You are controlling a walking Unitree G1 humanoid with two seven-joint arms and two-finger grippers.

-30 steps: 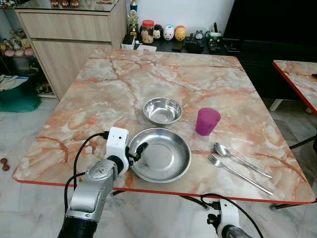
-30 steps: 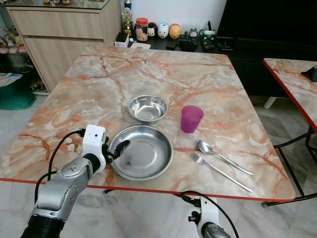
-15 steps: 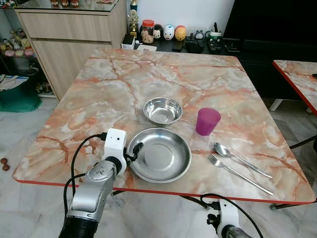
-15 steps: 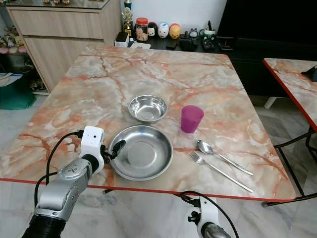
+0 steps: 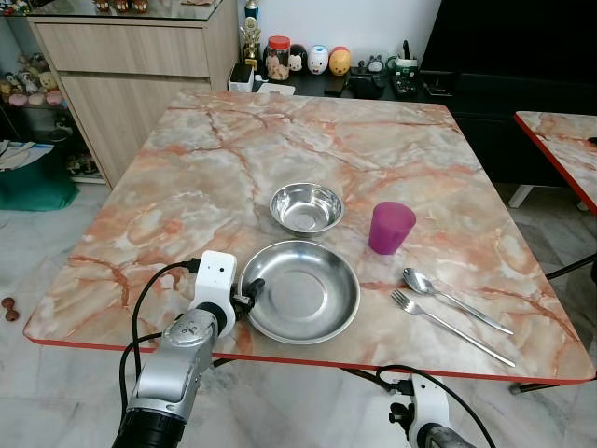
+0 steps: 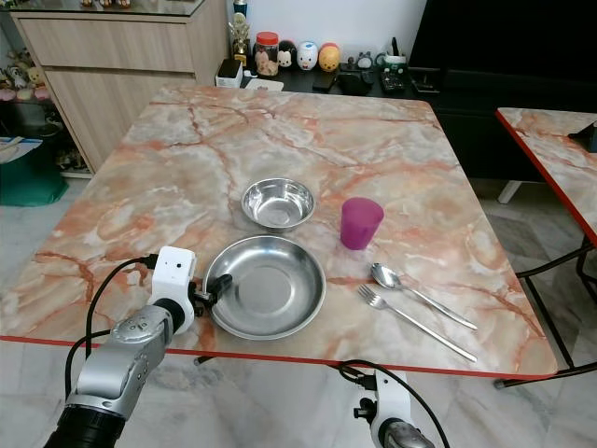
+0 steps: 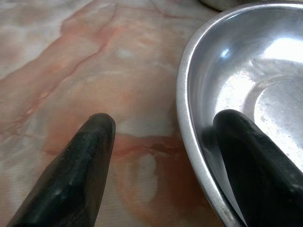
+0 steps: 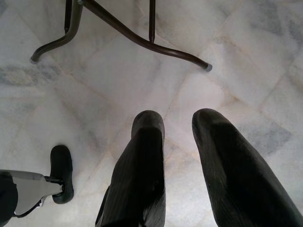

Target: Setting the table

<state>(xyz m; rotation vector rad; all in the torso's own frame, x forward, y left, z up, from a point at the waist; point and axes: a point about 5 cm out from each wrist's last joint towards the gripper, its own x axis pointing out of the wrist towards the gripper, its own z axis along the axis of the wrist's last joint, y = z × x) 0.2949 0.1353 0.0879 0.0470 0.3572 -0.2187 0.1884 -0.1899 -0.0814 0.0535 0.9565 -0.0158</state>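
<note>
- The place setting looks close to finished: a large steel plate point(image 5: 303, 291) sits near the front edge of the marble tabletop point(image 5: 233, 168), a small steel bowl point(image 5: 306, 206) just behind it, a purple cup point(image 5: 391, 228) to the right of the bowl, and a spoon point(image 5: 452, 299) and fork point(image 5: 448, 327) side by side to the right of the plate.
- What seems left is the final placing of the plate, or letting go of it; nothing else waits to be laid out as far as the pictures show.
- The left end effector point(image 5: 250, 293) is at the plate's left rim, fingers apart and straddling it: one finger point(image 7: 255, 170) lies inside the dish, the other point(image 7: 71, 175) rests on the marble outside. They are not pinched on the rim, so the plate is not held.
- The right end effector point(image 8: 180, 156) hangs idle below the tabletop, pointing at the tiled floor point(image 8: 227, 56), its fingers a little apart and holding nothing.
- The plate is shallow, round and polished, with a raised rim and a flat centre that reflects light; it lies flat and empty, as does the bowl.
</note>
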